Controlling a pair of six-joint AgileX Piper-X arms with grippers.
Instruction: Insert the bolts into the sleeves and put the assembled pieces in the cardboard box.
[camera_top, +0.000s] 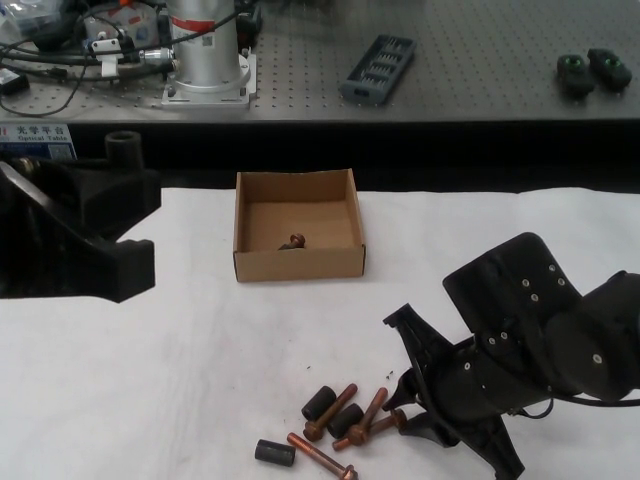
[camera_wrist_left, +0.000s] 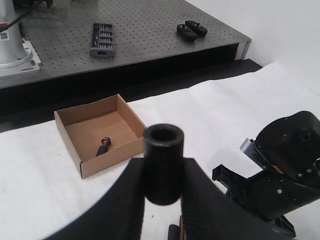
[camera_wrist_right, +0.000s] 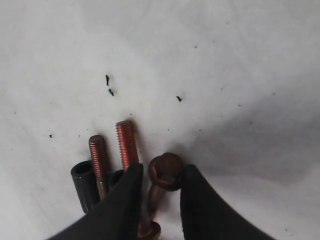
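My left gripper (camera_wrist_left: 164, 200) is raised over the left of the bench, shut on a black sleeve (camera_wrist_left: 164, 165) held upright with its bore facing up; the same sleeve (camera_top: 125, 150) shows at the left. My right gripper (camera_wrist_right: 161, 192) is down on the white sheet, closing on a copper bolt (camera_wrist_right: 165, 172) by its head. Beside it lie more bolts (camera_wrist_right: 127, 142) and sleeves (camera_wrist_right: 83, 184). In the high view the loose bolts (camera_top: 330, 412) and sleeves (camera_top: 274, 452) lie at the front centre. The cardboard box (camera_top: 300, 264) holds one assembled piece (camera_top: 292, 241).
A white sheet (camera_top: 200, 360) covers the bench. Behind it runs a perforated metal table (camera_top: 470, 70) with a metal post base (camera_top: 205, 60), a grey bit case (camera_top: 378, 66) and two small black parts (camera_top: 593, 70). Cables lie at the back left.
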